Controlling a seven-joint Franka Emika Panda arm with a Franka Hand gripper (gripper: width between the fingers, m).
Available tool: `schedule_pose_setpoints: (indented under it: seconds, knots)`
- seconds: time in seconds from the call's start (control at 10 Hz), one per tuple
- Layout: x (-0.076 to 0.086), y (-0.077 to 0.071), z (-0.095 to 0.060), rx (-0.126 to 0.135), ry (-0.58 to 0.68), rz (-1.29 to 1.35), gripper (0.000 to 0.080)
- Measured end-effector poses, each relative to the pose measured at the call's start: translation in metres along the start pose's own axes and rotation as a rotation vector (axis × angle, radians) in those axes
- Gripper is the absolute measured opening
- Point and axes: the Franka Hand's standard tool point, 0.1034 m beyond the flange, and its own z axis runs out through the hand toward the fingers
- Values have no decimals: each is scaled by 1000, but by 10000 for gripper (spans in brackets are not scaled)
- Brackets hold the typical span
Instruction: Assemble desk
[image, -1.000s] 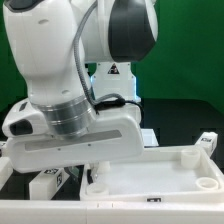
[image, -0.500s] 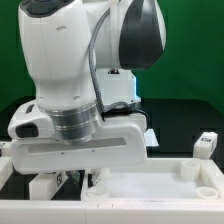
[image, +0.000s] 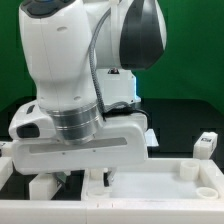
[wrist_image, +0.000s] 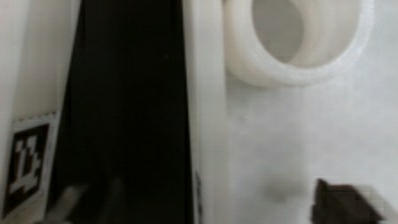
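The white rimmed tabletop (image: 150, 195) lies flat, rim up, with round sockets (image: 187, 171) near its corners. A tagged white leg (image: 207, 143) lies on its side behind its end on the exterior view's right. Another leg (image: 42, 186) lies half hidden at the other end.

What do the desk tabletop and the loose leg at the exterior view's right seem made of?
The tabletop: likely moulded plastic, smooth matte white, with raised rim and round sockets. The leg: same-looking white plastic block; its black-and-white tag looks printed, perhaps a sticker.
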Motion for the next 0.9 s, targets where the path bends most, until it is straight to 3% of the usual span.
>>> schedule_pose_setpoints:
  seconds: [0.1,0.3,0.4,0.5,0.9]
  knots:
    - [-7,-9,-14,4,-27,25,615]
    - [-23,-32,-36,16,-100,75,639]
    - [-36,-52,-40,13,-174,101,648]
    - [-41,-61,-35,14,-226,83,648]
    - [-49,-63,-26,27,-471,87,649]
